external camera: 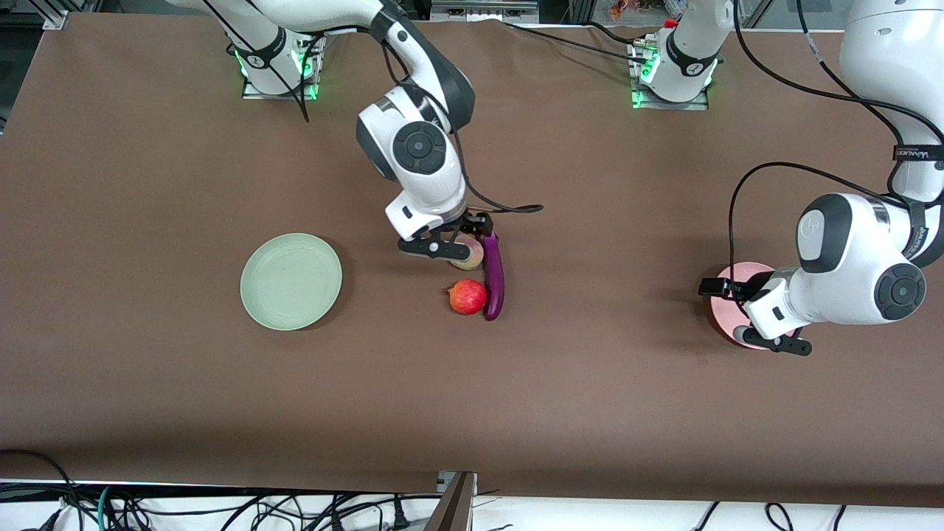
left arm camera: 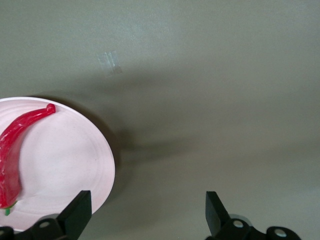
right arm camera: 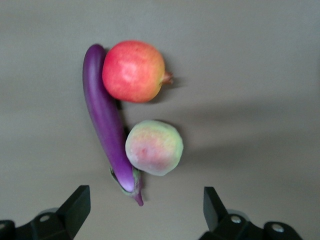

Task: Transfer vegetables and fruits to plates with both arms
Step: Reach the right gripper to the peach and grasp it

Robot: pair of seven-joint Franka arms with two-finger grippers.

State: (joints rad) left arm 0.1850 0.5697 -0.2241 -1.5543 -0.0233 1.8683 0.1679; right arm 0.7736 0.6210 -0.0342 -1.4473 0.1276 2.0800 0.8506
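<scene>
Pale green plate [external camera: 290, 281] sits bare toward our right arm's end of the table. Mid-table we hang our right gripper [external camera: 450, 247] wide open, holding nothing, over the peach [external camera: 470, 254] — eggplant [external camera: 493, 274] and red fruit [external camera: 467, 296] touching alongside. Our left gripper [external camera: 752, 316] hovers open over the pink plate's [external camera: 725, 318] edge — chili [left arm camera: 14, 152] on it.
</scene>
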